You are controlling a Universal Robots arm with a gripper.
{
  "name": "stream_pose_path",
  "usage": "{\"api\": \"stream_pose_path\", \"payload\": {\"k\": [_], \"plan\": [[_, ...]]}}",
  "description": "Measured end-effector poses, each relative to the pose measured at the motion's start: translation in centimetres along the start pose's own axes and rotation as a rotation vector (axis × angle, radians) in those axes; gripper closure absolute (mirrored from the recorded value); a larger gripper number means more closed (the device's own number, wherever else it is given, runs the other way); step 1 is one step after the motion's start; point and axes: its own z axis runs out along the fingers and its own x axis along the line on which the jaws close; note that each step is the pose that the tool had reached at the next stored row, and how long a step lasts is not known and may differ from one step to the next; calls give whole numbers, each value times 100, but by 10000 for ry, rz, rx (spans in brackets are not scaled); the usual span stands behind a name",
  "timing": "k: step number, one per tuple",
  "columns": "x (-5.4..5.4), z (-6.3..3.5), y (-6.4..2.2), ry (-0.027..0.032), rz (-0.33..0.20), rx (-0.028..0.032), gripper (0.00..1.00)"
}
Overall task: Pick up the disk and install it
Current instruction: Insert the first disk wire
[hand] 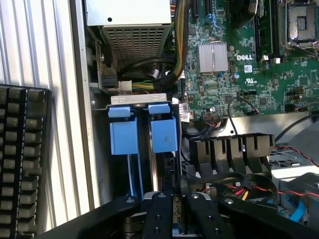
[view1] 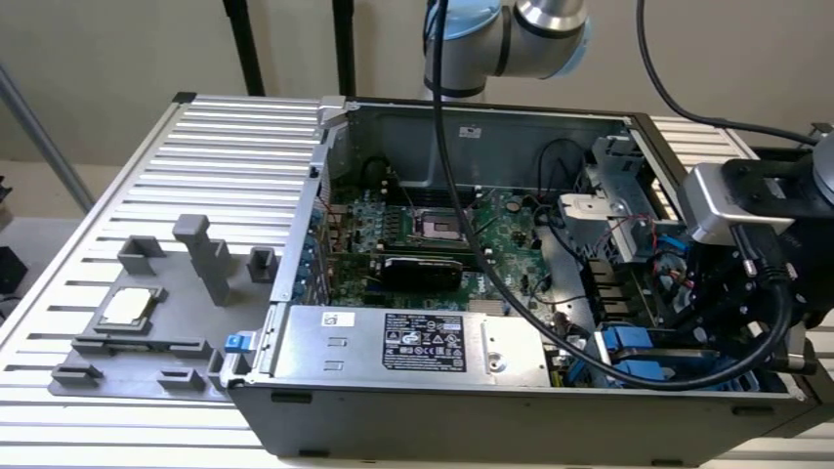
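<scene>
1. Disk (hand: 160, 164): one, standing on edge in its blue carrier, inside the computer case (view1: 521, 415), just beside the power supply (hand: 128, 14).
2. Gripper (hand: 174, 216): one, jaws nearly together, clamped on the disk's end.
3. Blue carrier ends (hand: 123, 137): two, side by side near the power supply.
4. Motherboard (hand: 239, 74): one, beyond the power supply.

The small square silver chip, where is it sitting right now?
In the exterior view, the small square silver chip lies on the grey fixture plate at that view's left, outside the open computer case, near grey upright blocks.
</scene>
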Motion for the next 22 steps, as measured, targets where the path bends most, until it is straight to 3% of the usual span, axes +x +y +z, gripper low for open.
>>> {"api": "stream_pose_path", "payload": {"k": [4,5,6,11,18,22], "plan": [[1,6,-1,-15,-1,-1,82],[0,-6,-1,-8,-1,-2,82],[-2,-21,0,-2,-1,-4,76],[-8,-86,10,-1,0,-7,76],[7,-100,143,-2,0,-7,76],[9,-101,148,-2,-3,-11,76]]}}
